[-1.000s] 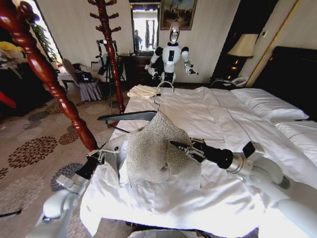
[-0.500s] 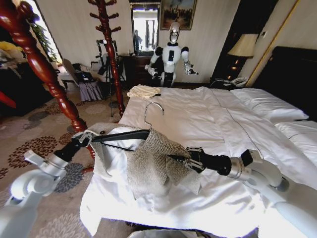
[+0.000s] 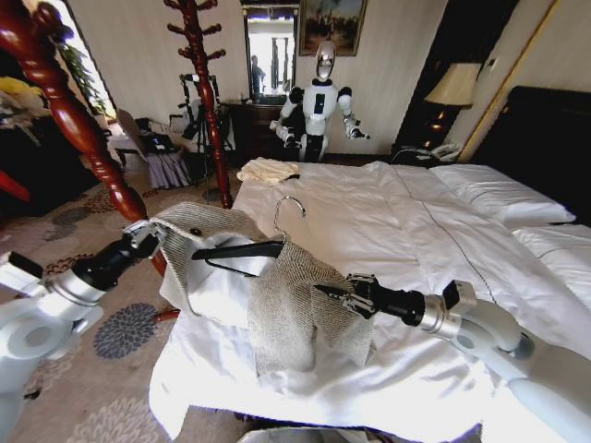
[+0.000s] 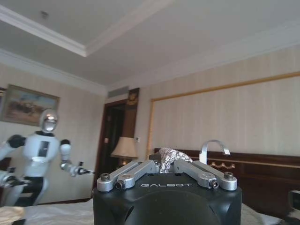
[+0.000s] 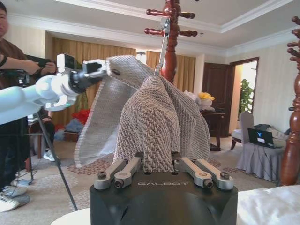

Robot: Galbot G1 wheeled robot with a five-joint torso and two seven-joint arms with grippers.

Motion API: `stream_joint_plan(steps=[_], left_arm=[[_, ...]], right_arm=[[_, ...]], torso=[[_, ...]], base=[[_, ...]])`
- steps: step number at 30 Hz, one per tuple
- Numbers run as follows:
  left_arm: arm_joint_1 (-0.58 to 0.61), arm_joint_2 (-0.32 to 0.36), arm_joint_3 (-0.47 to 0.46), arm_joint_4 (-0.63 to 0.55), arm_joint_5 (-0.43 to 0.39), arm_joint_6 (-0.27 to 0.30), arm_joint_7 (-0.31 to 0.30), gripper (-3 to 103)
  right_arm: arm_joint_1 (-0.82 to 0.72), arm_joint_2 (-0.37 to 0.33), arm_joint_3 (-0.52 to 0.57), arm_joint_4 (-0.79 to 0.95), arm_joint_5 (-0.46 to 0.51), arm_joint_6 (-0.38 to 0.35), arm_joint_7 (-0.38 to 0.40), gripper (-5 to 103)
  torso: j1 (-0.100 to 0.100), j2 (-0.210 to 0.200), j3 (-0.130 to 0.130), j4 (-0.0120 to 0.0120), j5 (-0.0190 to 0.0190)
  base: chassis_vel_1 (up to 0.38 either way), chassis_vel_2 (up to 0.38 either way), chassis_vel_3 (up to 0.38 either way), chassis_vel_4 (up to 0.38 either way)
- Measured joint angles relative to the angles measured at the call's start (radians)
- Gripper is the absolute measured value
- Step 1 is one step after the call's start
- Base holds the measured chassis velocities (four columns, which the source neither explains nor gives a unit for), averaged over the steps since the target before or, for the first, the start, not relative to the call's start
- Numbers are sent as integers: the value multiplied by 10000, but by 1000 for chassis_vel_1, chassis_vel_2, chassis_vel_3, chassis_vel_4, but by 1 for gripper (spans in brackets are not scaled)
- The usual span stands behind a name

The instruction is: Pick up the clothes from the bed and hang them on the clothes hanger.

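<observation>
hanging over the near edge of the bed [image 3: 397, 231], the cardigan [image 3: 295, 295] drapes on the black hanger [image 3: 238, 249], whose silver hook [image 3: 288, 210] points up toward 12 o'clock. the left gripper [image 3: 140, 236], out at 9 o'clock, has its fingers clamped on a pinch of the knit, stretching one front panel sideways to show the white lining. the right gripper [image 3: 334, 293], reaching in from 4 o'clock, is closed on the other side of the cardigan; in the right wrist view the fabric [image 5: 157, 136] rises straight from between its fingers [image 5: 123, 172]. the wooden coat stand [image 3: 88, 138] rises at 10 o'clock.
</observation>
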Motion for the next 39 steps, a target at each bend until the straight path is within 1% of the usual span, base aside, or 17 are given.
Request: stream_joint_plan(steps=[3,4,6,8,11,13,14,15,20,26,30,32,33,35,37,38,39], left_arm=[[163,-193,22,-392,383,22,335,0],[284,-331,67,-590,711,28,552,0],[703,-769,203,-981,1887,23,1290,0],[808,-879,226,-1049,2192,11,1466,0],[1375,-1451,249,-1377,3788,-151,2538,0],[1375,-1451,249,-1377,3788,-151,2538,0],[1538,-1614,153,-1313,4595,-289,2977,0],[1531,-1629,107,-1146,4893,-351,3012,0],[1335,-1497,-212,-375,5275,-456,2852,0],[1348,-1463,-345,-313,5578,-563,3099,0],[1487,-1642,-323,-435,6381,-789,3908,0],[1503,-1661,-305,-462,6469,-813,4043,0],[1513,-1704,-245,-480,6676,-874,4270,0],[1445,-1740,-166,-344,6827,-918,4209,0],[1416,-1748,-146,-282,6855,-922,4094,0],[1251,-1773,-30,6,6924,-926,3144,0],[1177,-1791,44,110,6879,-926,2604,0]], right_arm=[[12,-1,-25,-18,31,-3,130,20],[25,-1,-30,-27,74,-3,190,20],[70,0,-34,-37,255,-4,335,20],[83,1,-35,-37,294,-4,375,20],[154,1,-35,-95,386,-4,527,20],[154,1,-35,-95,386,-4,527,20],[162,0,17,-128,407,1,532,20],[162,0,54,-140,427,8,517,20],[126,-12,131,-129,443,28,532,20],[46,30,231,-83,446,75,902,20],[93,44,335,-99,645,112,1982,20],[101,47,344,-98,716,114,2158,20],[123,72,352,-98,1044,148,2506,20],[177,131,332,-51,1586,236,2725,20],[184,145,321,-29,1693,254,2742,20],[183,180,267,50,1888,293,2697,20],[173,182,241,64,1869,301,2625,20]], torso=[[0,0,0,1,0],[0,1,0,1,0],[0,1,-1,1,-1],[0,1,0,1,0],[0,1,-1,2,-1],[0,1,-1,2,-1],[-1,1,-1,4,0],[-1,1,-1,2,0],[0,1,0,0,-5],[-1,1,-1,0,-1],[-1,1,0,3,-3],[0,1,0,3,-2],[-1,1,0,1,-1],[0,1,0,1,-1],[0,1,0,2,-1],[-1,1,0,1,-1],[0,1,0,1,-3]], base=[[0,0,0,0],[0,0,0,0],[0,0,0,0],[0,0,0,0],[0,0,0,0],[0,0,0,0],[0,0,0,0],[0,0,0,0],[0,0,0,0],[0,0,0,0],[0,0,0,0],[0,0,0,0],[0,0,0,0],[0,0,0,0],[0,0,0,0],[0,0,0,0],[0,0,0,0]])
